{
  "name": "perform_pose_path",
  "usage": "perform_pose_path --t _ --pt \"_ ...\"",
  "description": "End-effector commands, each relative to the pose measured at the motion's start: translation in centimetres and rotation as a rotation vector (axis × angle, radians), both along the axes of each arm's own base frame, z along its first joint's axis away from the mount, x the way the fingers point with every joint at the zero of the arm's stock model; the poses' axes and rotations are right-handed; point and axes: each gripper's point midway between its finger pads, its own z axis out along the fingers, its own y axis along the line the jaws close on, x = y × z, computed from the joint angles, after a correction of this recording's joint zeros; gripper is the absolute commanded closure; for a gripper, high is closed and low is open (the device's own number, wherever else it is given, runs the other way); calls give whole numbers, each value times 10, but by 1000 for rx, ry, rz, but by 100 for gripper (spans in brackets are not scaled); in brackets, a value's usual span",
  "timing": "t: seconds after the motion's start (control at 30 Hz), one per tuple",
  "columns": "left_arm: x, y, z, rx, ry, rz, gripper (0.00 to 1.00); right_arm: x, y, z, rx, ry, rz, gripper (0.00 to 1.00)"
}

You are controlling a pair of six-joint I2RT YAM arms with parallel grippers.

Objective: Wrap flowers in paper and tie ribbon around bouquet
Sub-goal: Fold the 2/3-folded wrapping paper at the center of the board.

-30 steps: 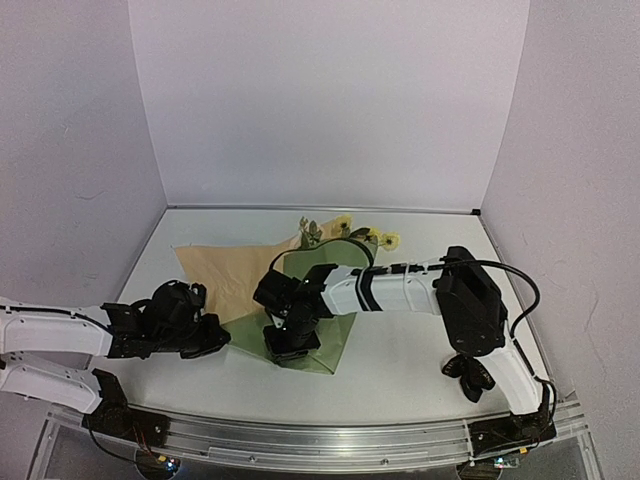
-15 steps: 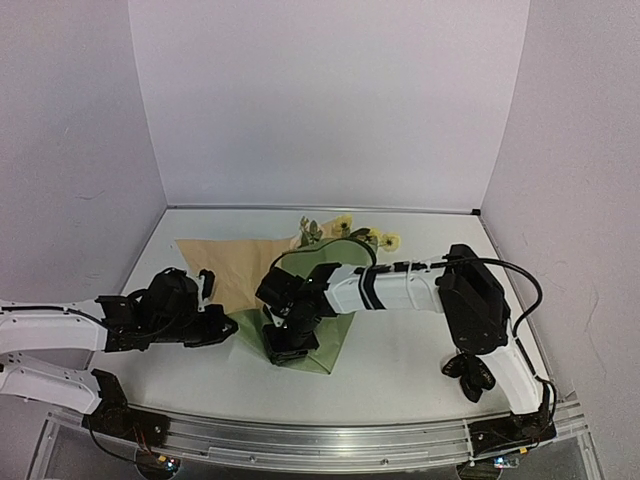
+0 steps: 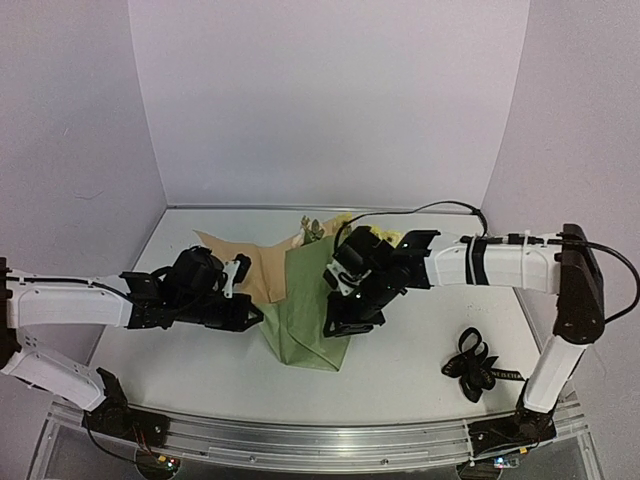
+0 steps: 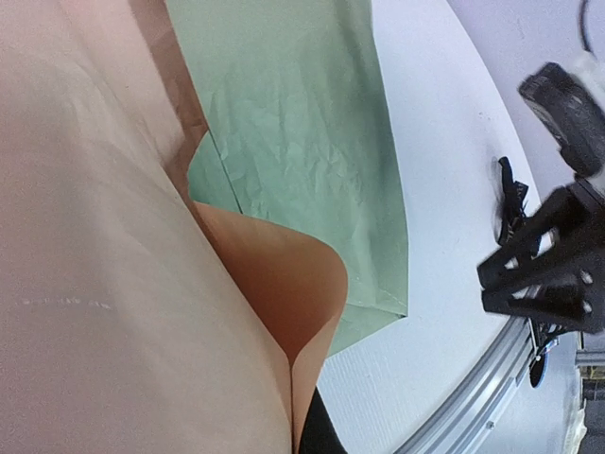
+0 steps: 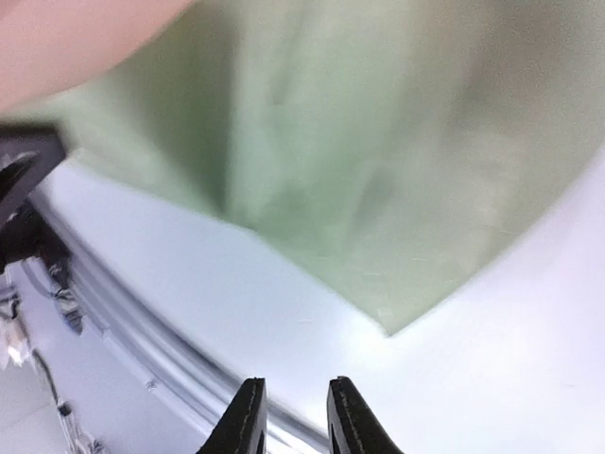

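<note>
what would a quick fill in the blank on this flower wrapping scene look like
1. The left claw is shut on the ___.
2. The right claw, slightly open, holds ___.
3. The ribbon lies on the table near the ___ arm's base.
4. The flowers poke out past the paper's ___ edge.
Missing words: paper; nothing; right; far.

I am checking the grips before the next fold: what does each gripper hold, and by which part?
The left gripper pinches the paper at its tan left flap. The right gripper holds nothing; its jaws are apart.
</note>
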Motion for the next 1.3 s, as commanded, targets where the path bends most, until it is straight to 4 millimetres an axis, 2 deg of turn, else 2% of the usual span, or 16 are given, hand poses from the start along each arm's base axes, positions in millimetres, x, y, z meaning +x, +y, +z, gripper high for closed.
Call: perform_pose_path --t 0.0,0.2,0.3,0.43,0.5,0.63,0.93,1.13,1.27 --pt "1 -32 25 -31 -74 -135 100 19 -31 -34 -74 5 -105 75" --pt "-5 -56 25 -8 -87 -211 100 30 -20 -65 -89 41 -133 76" --pt "-9 -70 22 2 -89 -252 100 34 -16 -74 -95 48 -158 77" --pt "-13 -93 20 24 -99 -304 99 37 -16 -83 -91 49 -198 79" --pt "-13 -101 16 35 -98 -317 97 36 -22 -85 -93 38 -223 79" --pt "-9 -112 17 31 -104 -322 90 37 -34 -80 -84 -9 -251 79" --pt "-14 -127 2 50 -94 -367 94 40 -69 -54 -81 -131 -344 77" --pt "-16 -140 4 29 -104 -396 84 39 -76 -27 -37 -181 -338 74" --pt "-16 -150 -5 15 -95 -423 75 40 -81 -23 -30 -172 -340 71"
